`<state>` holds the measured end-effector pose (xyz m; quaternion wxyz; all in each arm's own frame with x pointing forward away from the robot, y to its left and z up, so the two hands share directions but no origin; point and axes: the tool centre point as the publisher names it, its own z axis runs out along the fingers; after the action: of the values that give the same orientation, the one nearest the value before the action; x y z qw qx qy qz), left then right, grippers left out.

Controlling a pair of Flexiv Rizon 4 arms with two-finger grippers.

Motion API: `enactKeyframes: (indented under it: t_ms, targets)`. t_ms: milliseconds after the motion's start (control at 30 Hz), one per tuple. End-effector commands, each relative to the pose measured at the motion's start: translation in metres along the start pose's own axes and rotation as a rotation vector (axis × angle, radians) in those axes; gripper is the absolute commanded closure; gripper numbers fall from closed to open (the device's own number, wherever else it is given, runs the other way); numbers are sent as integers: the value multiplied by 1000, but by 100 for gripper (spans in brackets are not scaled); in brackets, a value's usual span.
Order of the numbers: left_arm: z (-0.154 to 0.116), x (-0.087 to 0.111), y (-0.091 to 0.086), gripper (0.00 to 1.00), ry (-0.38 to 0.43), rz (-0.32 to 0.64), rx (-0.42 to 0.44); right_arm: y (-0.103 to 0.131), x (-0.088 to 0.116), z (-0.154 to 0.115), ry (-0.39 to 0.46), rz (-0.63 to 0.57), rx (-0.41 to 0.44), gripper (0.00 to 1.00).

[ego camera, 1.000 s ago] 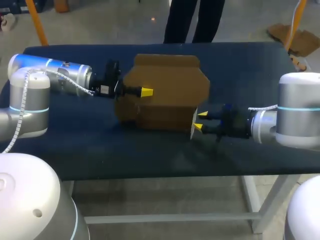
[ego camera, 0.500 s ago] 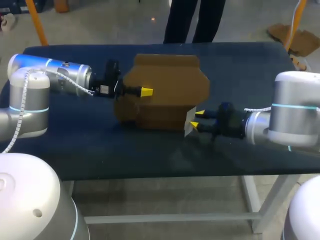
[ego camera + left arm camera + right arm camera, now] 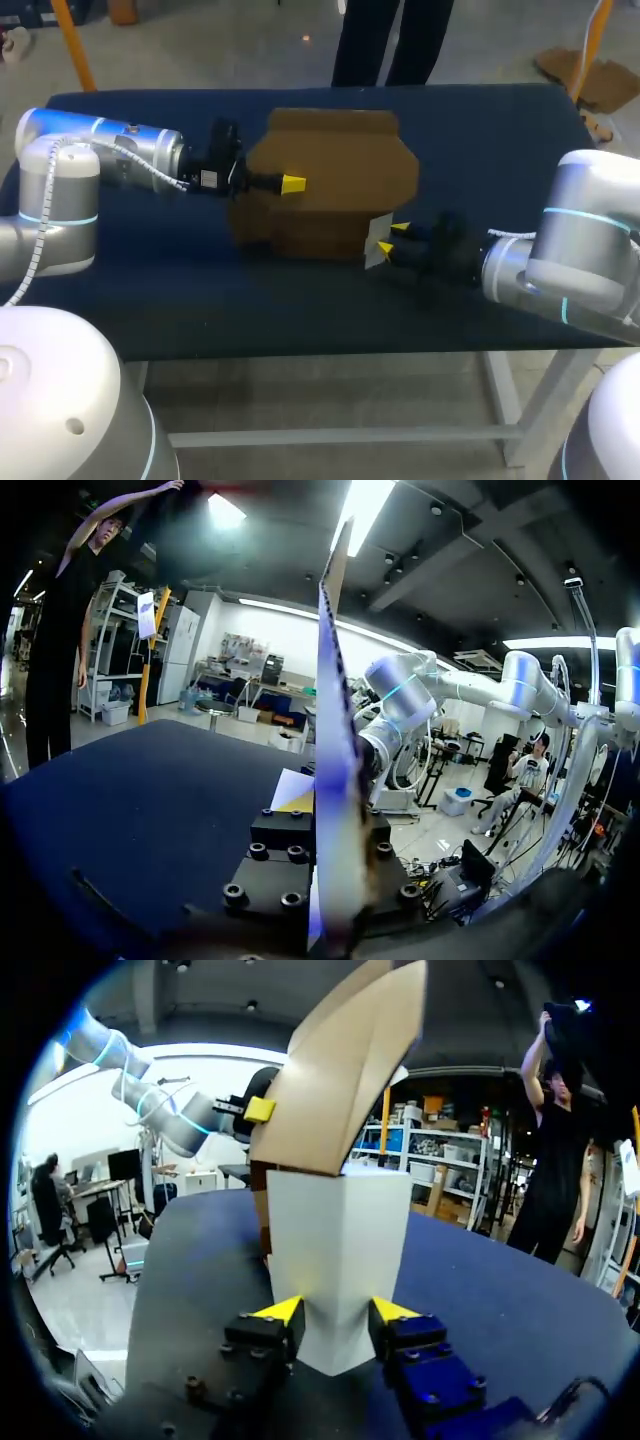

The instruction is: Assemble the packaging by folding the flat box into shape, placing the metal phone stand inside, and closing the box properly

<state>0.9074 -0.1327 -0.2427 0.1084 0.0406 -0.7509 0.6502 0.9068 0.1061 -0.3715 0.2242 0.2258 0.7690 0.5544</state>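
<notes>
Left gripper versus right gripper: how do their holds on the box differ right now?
The left gripper clamps a brown panel on the left side of the box; the right gripper has its part-open fingers around a white flap at the box's near right corner. The left gripper sits high on the box; the right gripper sits low, near the table. Only the left one is shut on the box.

Robotics lab: left arm [image 3: 95, 150] and right arm [image 3: 590, 235] flank a table [image 3: 500, 130].
</notes>
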Motion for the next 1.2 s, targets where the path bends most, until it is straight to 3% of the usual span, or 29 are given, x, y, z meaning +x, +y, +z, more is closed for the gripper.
enactKeyframes:
  t_ms: [33, 400, 1200]
  targets:
    - [1, -1, 4, 100, 4, 0, 0, -1, 2, 2, -151, 11, -28, 54]
    - [1, -1, 4, 100, 4, 0, 0, 9, 2, 12, -291, 45, 12, 54]
    - [1, -1, 4, 100, 4, 0, 0, 8, -12, 30, -469, 119, 46, 58]
